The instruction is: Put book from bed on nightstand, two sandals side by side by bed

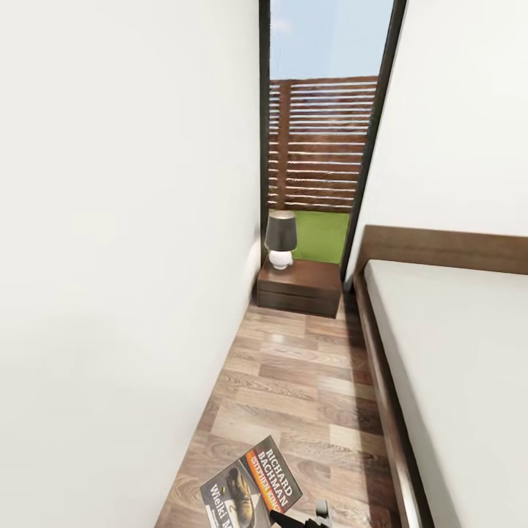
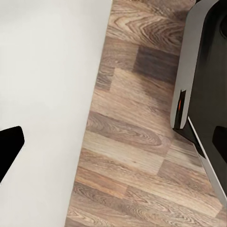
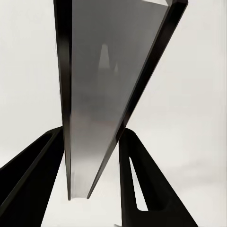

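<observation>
The book [image 1: 253,488], dark with an orange band and white "RICHARD BACHMAN" lettering, hangs low over the plank floor in the aisle beside the bed [image 1: 455,352]. My right gripper [image 1: 297,521] is shut on its near corner. The right wrist view shows the book [image 3: 104,85] edge-on between the two black fingers [image 3: 137,179] of that gripper [image 3: 90,142]. At the aisle's far end stands the nightstand [image 1: 301,287], dark reddish-brown, under the tall window. My left gripper [image 2: 113,149] is open over bare floor, with nothing between its fingers. The sandals are out of view.
A grey-shaded lamp [image 1: 281,238] occupies the nightstand's left part. A white wall [image 1: 125,257] bounds the narrow aisle on the left, and the bed's dark frame [image 1: 381,381] and headboard [image 1: 447,249] bound it on the right. My grey base [image 2: 203,71] is close to the left gripper.
</observation>
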### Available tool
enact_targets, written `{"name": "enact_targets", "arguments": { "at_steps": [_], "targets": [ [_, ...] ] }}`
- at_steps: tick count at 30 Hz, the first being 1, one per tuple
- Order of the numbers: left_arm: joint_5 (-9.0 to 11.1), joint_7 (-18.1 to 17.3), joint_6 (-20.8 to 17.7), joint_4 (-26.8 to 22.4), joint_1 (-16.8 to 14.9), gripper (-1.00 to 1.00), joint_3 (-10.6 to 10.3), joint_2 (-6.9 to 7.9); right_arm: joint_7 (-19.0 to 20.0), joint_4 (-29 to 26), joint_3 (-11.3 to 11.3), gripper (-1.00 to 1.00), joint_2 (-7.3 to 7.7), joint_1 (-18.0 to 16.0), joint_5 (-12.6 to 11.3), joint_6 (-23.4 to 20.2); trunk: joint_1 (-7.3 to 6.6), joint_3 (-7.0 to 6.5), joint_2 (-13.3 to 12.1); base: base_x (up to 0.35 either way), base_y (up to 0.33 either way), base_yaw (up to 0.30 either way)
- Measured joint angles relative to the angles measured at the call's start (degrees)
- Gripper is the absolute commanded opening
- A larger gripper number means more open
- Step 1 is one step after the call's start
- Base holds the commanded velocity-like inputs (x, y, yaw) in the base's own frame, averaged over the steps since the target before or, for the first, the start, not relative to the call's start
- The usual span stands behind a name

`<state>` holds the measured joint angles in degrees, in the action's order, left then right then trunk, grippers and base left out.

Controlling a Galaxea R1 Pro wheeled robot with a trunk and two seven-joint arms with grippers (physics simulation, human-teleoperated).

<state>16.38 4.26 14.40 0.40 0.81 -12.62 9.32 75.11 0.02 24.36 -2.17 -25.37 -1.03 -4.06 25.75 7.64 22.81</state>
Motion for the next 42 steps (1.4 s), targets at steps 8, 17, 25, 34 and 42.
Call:
{"name": "enact_targets", "arguments": {
  "at_steps": [8,17,25,34,42],
  "targets": [
    [0.00,0.01,0.04,0.00,0.00,1.00,-0.02,0.00,-1.19,-0.08,-0.05,-1.00,-0.12,0.00,0.00,0.00,-0.01,0.00,0.00,0.095,0.061,0.000],
    [-0.03,0.03,0.04,0.00,0.00,1.00,-0.05,0.00,-1.48,-0.10,0.00,-1.00,-0.13,0.00,0.00,0.00,0.00,0.00,0.00,0.115,0.066,0.000],
    [-0.05,0.02,0.04,0.00,0.00,1.00,-0.07,0.00,-1.58,-0.10,-0.05,-1.00,-0.11,0.00,0.00,0.00,-0.01,0.00,0.01,0.108,0.002,0.000],
    [-0.07,0.02,0.03,0.00,-0.01,1.00,-0.07,0.00,-1.52,-0.05,0.03,-1.00,-0.10,0.00,0.00,0.00,-0.01,0.00,0.00,0.153,-0.014,-0.110],
    [-0.06,0.04,0.03,0.00,-0.01,1.00,-0.07,0.00,-1.52,-0.03,0.00,-1.00,-0.10,0.00,0.00,0.00,0.00,0.00,0.00,0.026,-0.002,-0.227]
  ]
}}
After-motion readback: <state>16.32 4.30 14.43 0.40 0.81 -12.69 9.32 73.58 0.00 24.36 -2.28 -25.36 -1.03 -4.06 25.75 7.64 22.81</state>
